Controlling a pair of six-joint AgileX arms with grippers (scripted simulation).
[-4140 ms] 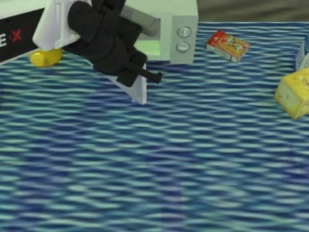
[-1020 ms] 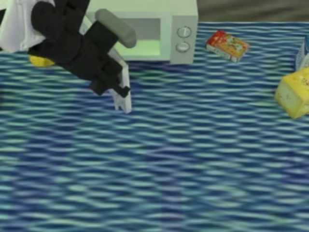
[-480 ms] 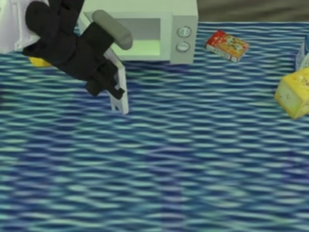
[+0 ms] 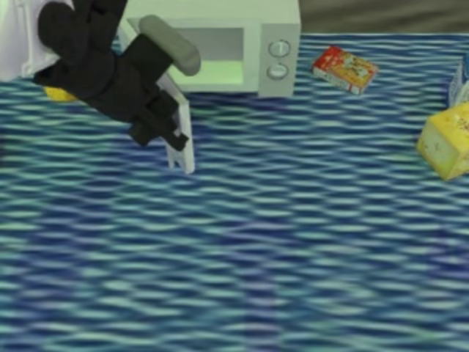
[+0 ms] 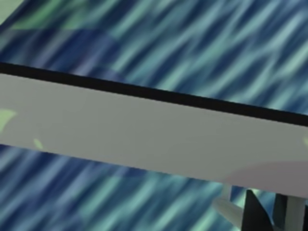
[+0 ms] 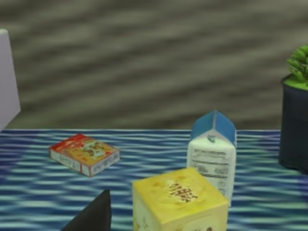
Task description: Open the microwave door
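- Microwave (image 4: pixel 253 55) sits at the far edge of the table, left of centre in the top view, a boxy light grey-white oven with two round knobs on its right front panel.
- Its cavity shows bare and pale green inside; the microwave door (image 4: pixel 183 139) stands swung out on its left hinge, edge-on toward the table's near side.
- The left gripper (image 4: pixel 165 132) hangs at the door's free end, touching it; whether its fingers clamp the panel or merely rest against it cannot be told.
- Judged from this, the opening looks nearly done: any further pull should follow the hinge's arc rather than a straight line, so the flat, smooth panel does not slip free.
- The left wrist view shows the door as a plain grey slab with a dark edge.
- The right arm is parked at the table's near side, out of the top view.
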